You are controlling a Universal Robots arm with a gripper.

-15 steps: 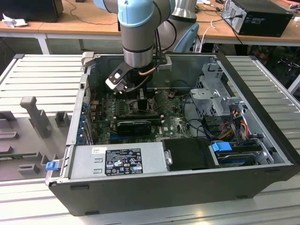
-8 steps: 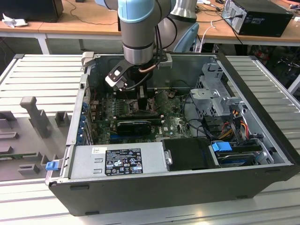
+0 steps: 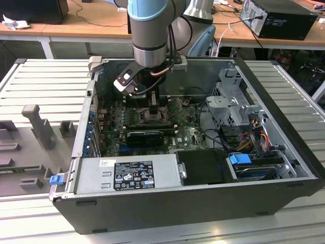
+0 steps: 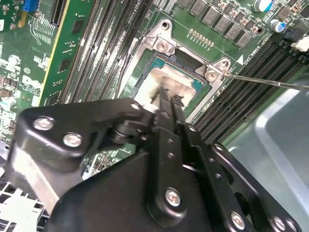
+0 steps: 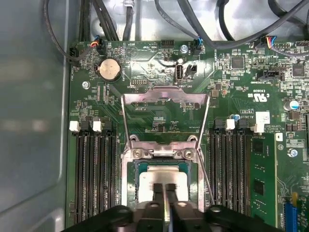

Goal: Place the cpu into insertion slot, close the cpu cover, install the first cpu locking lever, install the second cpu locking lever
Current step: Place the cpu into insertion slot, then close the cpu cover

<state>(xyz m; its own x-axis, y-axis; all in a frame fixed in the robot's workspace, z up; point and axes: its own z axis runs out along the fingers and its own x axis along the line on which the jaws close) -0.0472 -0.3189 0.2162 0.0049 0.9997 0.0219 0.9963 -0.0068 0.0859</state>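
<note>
The pincer (image 5: 164, 188) is closing, its two fingers still slightly apart just over the grey top of the cpu (image 5: 163, 174); whether they are touching it cannot be told. The cpu is being seated in the insertion slot (image 5: 128, 183), inside the open computer case (image 3: 203, 208) on the table (image 3: 40, 81). The cpu cover (image 5: 164, 94) is being shown raised open, and a thin lever (image 4: 265, 81) is sticking out beside the slot.

The cpu (image 5: 161, 175) is showing dull silver-grey on a teal rim. Around the cpu, the slot (image 5: 128, 179) edging is gleaming silver and the board (image 5: 231, 101) is showing green. Over the cpu, the gripper (image 5: 164, 186) is appearing black.
</note>
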